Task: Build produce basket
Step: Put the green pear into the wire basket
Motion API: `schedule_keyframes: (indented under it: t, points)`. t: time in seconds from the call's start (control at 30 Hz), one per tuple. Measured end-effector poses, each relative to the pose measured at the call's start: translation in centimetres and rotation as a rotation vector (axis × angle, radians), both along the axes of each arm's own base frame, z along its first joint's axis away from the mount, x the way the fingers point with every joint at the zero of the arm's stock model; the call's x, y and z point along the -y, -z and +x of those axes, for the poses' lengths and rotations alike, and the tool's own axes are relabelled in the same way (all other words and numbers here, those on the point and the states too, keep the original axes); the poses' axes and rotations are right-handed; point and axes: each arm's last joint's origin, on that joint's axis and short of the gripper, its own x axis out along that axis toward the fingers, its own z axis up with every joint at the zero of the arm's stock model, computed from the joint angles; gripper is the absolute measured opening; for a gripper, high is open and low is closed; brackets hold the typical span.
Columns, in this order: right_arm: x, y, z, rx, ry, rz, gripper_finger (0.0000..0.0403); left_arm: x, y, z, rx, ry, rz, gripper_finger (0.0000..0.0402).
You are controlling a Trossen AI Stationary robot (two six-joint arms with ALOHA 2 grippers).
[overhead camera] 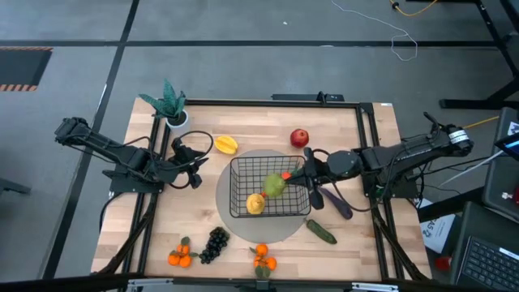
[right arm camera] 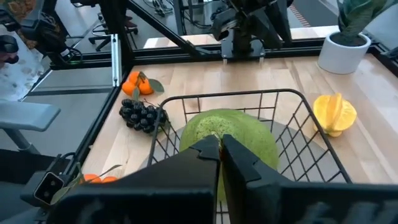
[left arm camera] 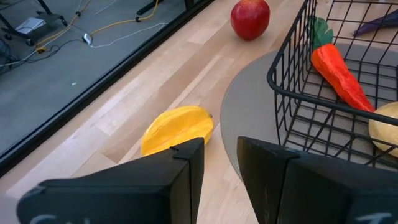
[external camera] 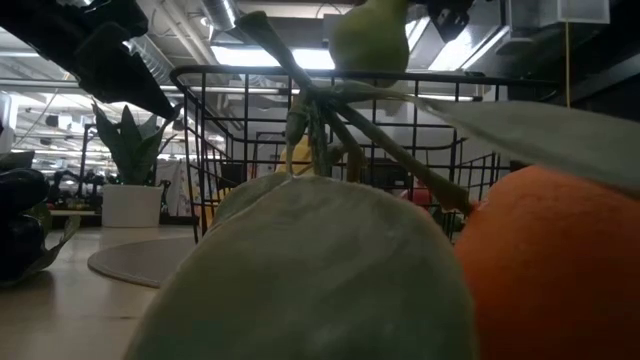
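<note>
black basket (overhead camera: 243,174), green pear (overhead camera: 275,186), red apple (overhead camera: 299,137), orange carrot (left arm camera: 336,70)

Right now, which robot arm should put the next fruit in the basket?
Right: its hand already holds the green pear over the basket. The left hand is empty, beside the starfruit.

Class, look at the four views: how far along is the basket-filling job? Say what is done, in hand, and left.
Done: the carrot and lemon lie in the basket. In hand: the right gripper holds the green pear over the basket. Left: starfruit, apple, eggplant, cucumber, grapes and tangerines sit on the table. The left gripper waits near the starfruit.
</note>
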Motion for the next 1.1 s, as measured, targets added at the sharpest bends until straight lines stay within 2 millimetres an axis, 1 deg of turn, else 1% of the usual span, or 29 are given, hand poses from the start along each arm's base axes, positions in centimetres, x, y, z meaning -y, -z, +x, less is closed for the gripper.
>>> schedule_keyframes:
  t: [0.23,0.33,0.43,0.63,0.97,1.1]
  points:
    - [-0.7,-0.1,-0.2,0.009,-0.043,-0.015,0.0,0.0,0.0,0.0,0.0,0.0,0.0,0.0086]
    - [-1.0,0.1,-0.3,-0.015,-0.108,0.004,0.0,0.0,0.0,0.0,0.0,0.0,0.0,0.0086]
    - [-1.1,0.2,-0.4,-0.031,-0.131,0.014,0.0,0.0,0.0,0.0,0.001,0.0,0.0,0.0086]
    - [-1.0,0.7,-0.6,-0.083,-0.119,0.024,0.0,0.0,0.0,0.0,0.001,0.0,-0.001,0.0086]
    - [-0.9,1.0,-0.7,-0.12,-0.114,0.014,0.0,0.0,0.0,0.0,0.001,0.0,-0.001,0.0086]
    - [-0.7,1.0,-0.7,-0.115,-0.053,-0.015,0.0,0.0,0.0,0.0,0.001,0.0,-0.001,0.0086]
